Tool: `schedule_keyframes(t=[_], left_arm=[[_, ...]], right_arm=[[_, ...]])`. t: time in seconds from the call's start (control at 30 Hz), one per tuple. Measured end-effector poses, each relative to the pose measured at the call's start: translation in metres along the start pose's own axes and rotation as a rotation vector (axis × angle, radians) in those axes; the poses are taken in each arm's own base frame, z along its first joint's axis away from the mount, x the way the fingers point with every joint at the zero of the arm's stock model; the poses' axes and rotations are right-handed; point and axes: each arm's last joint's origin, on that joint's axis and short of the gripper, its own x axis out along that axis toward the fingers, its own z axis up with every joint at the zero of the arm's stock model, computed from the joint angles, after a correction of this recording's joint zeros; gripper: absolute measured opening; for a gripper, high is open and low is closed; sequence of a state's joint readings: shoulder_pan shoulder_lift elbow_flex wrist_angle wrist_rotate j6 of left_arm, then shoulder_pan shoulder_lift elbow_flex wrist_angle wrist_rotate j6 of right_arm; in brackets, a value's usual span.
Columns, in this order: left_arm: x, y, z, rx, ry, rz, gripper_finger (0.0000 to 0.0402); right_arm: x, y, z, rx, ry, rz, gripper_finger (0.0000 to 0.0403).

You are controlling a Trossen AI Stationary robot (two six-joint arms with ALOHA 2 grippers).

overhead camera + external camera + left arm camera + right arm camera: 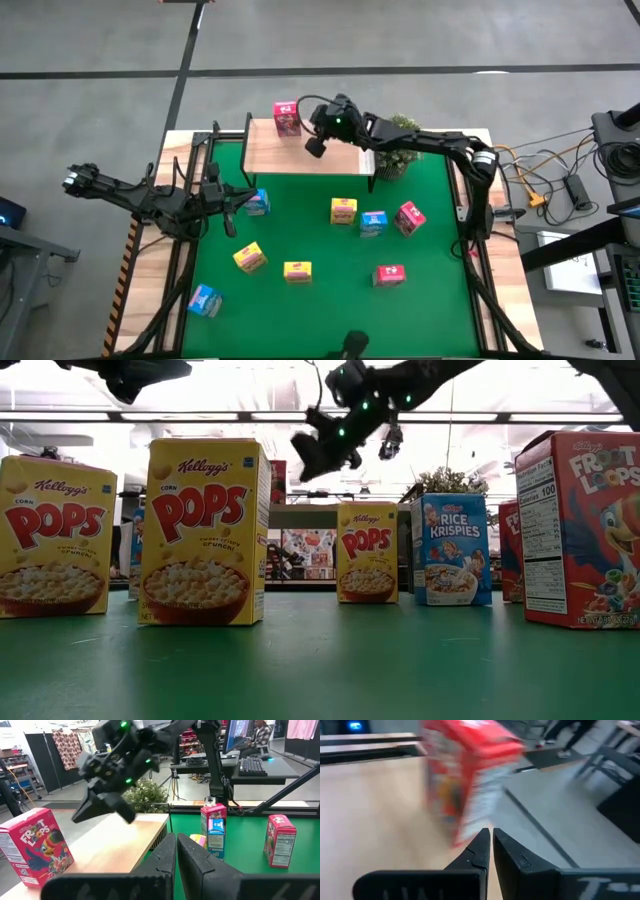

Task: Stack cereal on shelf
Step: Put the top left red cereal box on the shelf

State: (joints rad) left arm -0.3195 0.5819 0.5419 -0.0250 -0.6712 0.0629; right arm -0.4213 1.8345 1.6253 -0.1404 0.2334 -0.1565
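One pink-red cardboard cereal box [287, 118] stands on the light-wood shelf [275, 158]; eight remain on the table. My right gripper [316, 146], apparently pressed together and empty, hovers beside it.

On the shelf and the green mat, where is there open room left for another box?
Most of the shelf is bare: one red box stands at its left far corner, with the right hand beside it. On the mat, the near middle strip below the yellow box is open. The mat's centre is crowded, around the blue box.
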Motion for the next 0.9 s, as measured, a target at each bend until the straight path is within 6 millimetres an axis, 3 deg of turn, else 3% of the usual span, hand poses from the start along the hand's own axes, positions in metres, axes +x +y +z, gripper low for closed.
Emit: schedule_keyframes(t=[0.13, 0.37, 0.6, 0.9], left_arm=[[0.0, 0.0, 0.0, 0.003, -0.001, 0.0, 0.0], [0.0, 0.0, 0.0, 0.005, -0.001, 0.0, 0.0], [0.0, 0.0, 0.0, 0.005, -0.001, 0.0, 0.0], [0.0, 0.0, 0.0, 0.005, -0.001, 0.0, 0.0]], right_arm=[[0.018, -0.011, -0.012, 0.02, 0.017, -0.025, 0.0013], [0.039, -0.008, -0.018, 0.04, -0.07, 0.007, 0.0013], [0.041, 0.001, -0.015, 0.038, -0.134, 0.113, 0.0013], [0.039, 0.002, -0.012, 0.039, -0.159, 0.121, 0.0013]])
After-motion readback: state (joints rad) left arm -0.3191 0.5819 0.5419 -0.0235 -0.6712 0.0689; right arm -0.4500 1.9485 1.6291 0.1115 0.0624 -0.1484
